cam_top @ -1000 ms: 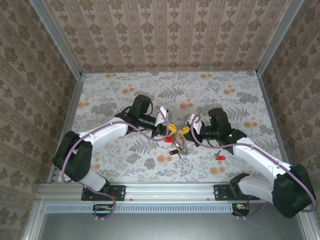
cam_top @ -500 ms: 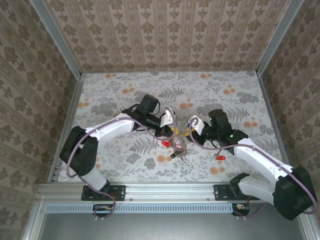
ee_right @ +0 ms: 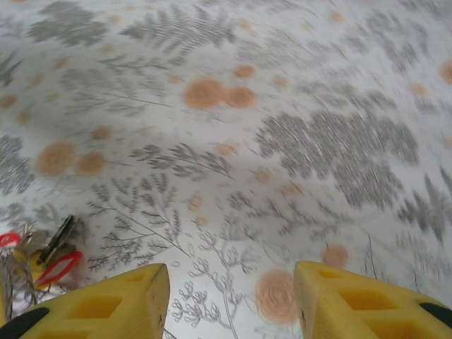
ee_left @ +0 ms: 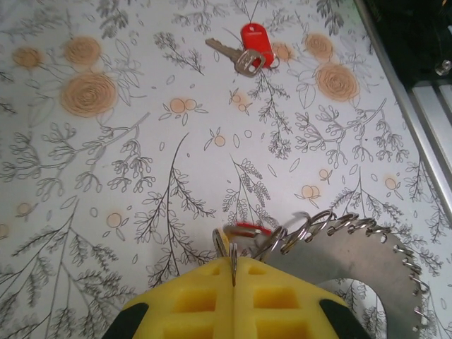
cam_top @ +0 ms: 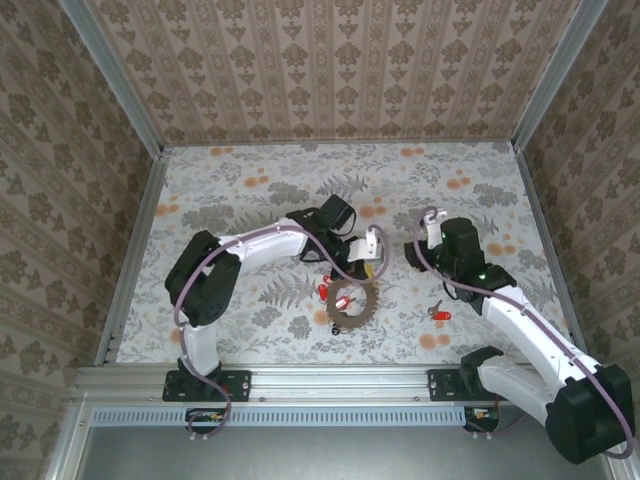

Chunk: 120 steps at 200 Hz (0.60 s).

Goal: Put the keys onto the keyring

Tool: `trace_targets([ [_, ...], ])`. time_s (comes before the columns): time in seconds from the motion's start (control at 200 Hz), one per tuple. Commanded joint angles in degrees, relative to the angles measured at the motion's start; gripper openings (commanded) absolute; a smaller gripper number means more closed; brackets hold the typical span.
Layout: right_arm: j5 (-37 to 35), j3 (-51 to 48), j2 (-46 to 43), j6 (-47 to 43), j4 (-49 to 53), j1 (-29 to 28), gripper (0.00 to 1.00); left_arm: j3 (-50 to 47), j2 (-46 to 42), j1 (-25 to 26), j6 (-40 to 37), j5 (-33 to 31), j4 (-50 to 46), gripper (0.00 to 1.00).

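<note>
My left gripper is closed, its yellow pads pressed together on a thin wire loop at the rim of the keyring. The left wrist view makes that pinch plain, along with the row of small wire loops threaded along the ring's edge and a red key head tucked just beside my fingertips. From above the grip is too small to read. There the left gripper sits at the top of the keyring, which lies near the middle of the bench with red keys at its left edge.

My right gripper stands open with nothing between the fingers. Its wrist view catches a blurred cluster of keys at the far left. From above, the right gripper sits apart from the keyring, and a loose red key lies on the bench beside my right arm.
</note>
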State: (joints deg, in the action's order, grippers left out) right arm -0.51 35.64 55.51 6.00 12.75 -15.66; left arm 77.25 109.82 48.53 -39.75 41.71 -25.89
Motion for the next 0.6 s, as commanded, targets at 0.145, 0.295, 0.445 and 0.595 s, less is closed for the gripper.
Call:
trace_targets([
  [0.145, 5.67, -0.98, 1.68, 16.65, 4.24, 4.63, 0.50, 5.59, 5.64, 2.68, 0.95, -2.97, -3.55, 0.04],
  [0.295, 9.81, -1.88, 3.51, 18.97, 4.27, 4.70, 0.50, 5.72, 6.60, 3.37, 3.95, -3.04, -1.63, 0.10],
  [0.445, 14.97, -1.80, 5.84, 19.06, 6.01, 4.70, 0.50, 0.21, 1.84, 2.90, 10.69, -0.53, 8.20, 0.16],
  [0.595, 23.62, -1.54, 8.68, 18.35, 6.28, 4.67, 0.49, -9.15, -7.18, 2.20, 18.13, 1.77, 22.27, 0.18],
])
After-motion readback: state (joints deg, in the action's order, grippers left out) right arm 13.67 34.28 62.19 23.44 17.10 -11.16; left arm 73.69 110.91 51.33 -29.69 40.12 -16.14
